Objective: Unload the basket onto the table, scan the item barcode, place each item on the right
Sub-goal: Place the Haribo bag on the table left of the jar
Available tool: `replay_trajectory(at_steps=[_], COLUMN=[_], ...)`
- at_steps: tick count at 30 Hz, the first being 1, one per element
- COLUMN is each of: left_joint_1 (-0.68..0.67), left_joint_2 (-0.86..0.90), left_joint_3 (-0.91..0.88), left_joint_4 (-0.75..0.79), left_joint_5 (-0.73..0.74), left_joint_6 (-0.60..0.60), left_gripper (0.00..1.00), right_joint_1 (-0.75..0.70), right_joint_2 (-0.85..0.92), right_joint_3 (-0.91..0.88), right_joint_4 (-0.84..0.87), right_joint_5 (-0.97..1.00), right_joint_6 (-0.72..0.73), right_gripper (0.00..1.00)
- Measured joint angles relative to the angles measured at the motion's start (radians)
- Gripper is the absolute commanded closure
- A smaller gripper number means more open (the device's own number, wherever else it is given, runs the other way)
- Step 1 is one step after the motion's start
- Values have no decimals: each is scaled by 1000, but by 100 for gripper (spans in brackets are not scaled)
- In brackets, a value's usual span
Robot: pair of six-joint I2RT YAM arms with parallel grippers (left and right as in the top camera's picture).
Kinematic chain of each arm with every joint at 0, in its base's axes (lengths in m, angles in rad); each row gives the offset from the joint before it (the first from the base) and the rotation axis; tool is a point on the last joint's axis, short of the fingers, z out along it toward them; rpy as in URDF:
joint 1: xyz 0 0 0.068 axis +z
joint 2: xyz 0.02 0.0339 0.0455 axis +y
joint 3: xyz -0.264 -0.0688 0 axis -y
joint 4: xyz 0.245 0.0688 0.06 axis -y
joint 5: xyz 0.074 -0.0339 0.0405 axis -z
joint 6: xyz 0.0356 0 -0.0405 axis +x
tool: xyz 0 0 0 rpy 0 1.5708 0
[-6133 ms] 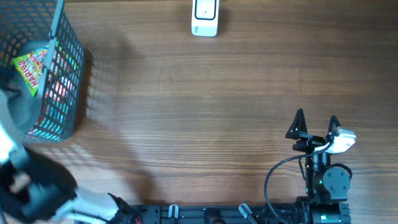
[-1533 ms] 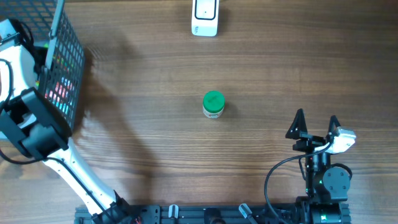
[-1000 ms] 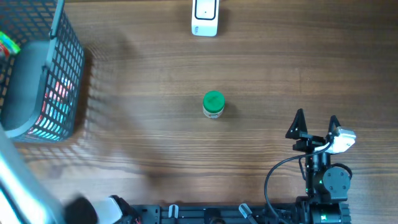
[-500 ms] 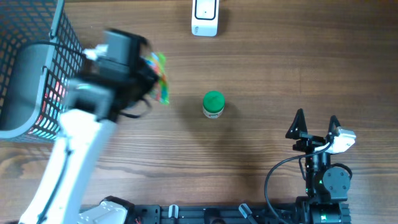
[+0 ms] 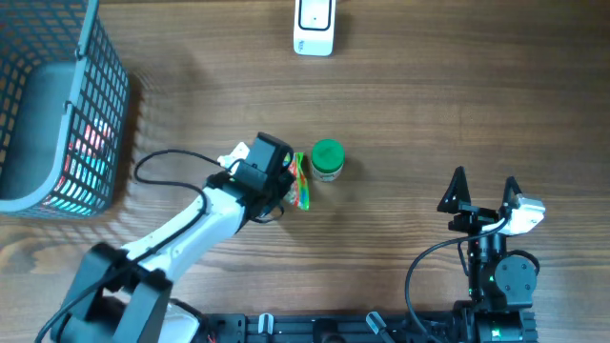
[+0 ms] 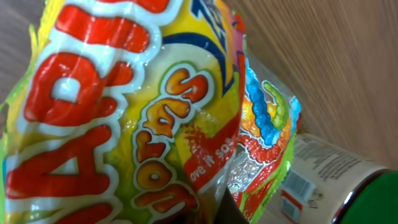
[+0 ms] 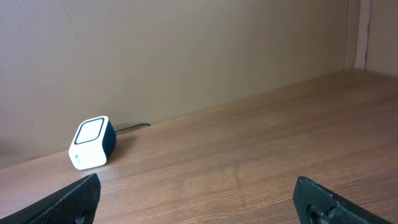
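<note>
Wooden surface (image 5: 429,105), overhead: brown grain runs side to side under everything in the scene
Left end effector (image 5: 289,179), overhead: clamped narrow on the candy bag (image 5: 303,183) near the middle of the surface, its arm reaching in from the lower left
Candy bag, overhead: seen edge-on as a thin strip of red, yellow and green, just left of the jar (image 5: 327,160); whether the two touch, cannot tell
Jar, overhead: upright, with its green lid (image 5: 328,152) facing up
Scanner (image 5: 315,27), overhead: white block at the far edge, well apart from the bag and the jar
Basket (image 5: 95,105), overhead: dark wire mesh at the far left, something red showing through the bars
Right end effector (image 5: 484,187), overhead: fingers spread wide, holding nothing, at the lower right, well apart from the jar
Candy bag (image 6: 124,112), left wrist: fills most of the frame; glossy yellow wrapper with big red letters edged in white, and a crinkled edge printed with coloured sweets at the right; no barcode visible on this face
Jar (image 6: 317,174), left wrist: lower right, just behind the bag, white label with small print, green lid (image 6: 380,199) in the corner
Surface (image 6: 323,56), left wrist: bare wood at the upper right
Scanner (image 7: 93,143), right wrist: small white box with a dark side, standing on the surface (image 7: 249,162) at the left, close to the plain wall (image 7: 186,56), a cable trailing from it
Right end effector (image 7: 199,205), right wrist: two black fingertips (image 7: 78,196) sit at the bottom corners, far apart, with only bare wood between them
</note>
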Motion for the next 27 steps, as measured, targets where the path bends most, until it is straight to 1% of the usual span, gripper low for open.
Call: replay_trajectory(at_steps=[1,3,6,9,11,13,14,16,17,19,21,22,24,25,27], left_joint_1=[-6,-21,-39,-42,-42,-37,-31,-16,2,69,173,248,399,492,635], left_joint_2=[8,23,29,2,-42,-100,-129,-172,-192,-213,-219,-220,-222,-223,-212], left_joint_3=[0,0,2,55,139,271,368,520,625,831,990,1064,1148,1172,1184], left_joint_4=[14,31,5,-183,-364,-519,-595,-660,-699,-735,-742,-745,-751,-752,-770], left_joint_5=[0,7,23,-3,-63,-138,-180,-245,-281,-340,-373,-392,-406,-404,-391], left_joint_6=[-1,-10,-10,15,45,89,120,171,214,305,377,407,446,461,478], left_gripper=[55,0,0,0,0,0,0,0,0,0,0,0,0,0,0], right_joint_1=[0,0,0,0,0,0,0,0,0,0,0,0,0,0,0], right_joint_2=[0,0,0,0,0,0,0,0,0,0,0,0,0,0,0], right_joint_3=[0,0,0,0,0,0,0,0,0,0,0,0,0,0,0], right_joint_4=[0,0,0,0,0,1,0,0,0,0,0,0,0,0,0], right_joint_5=[0,0,0,0,0,0,0,0,0,0,0,0,0,0,0], right_joint_6=[0,0,0,0,0,0,0,0,0,0,0,0,0,0,0], right_gripper=[0,0,0,0,0,0,0,0,0,0,0,0,0,0,1])
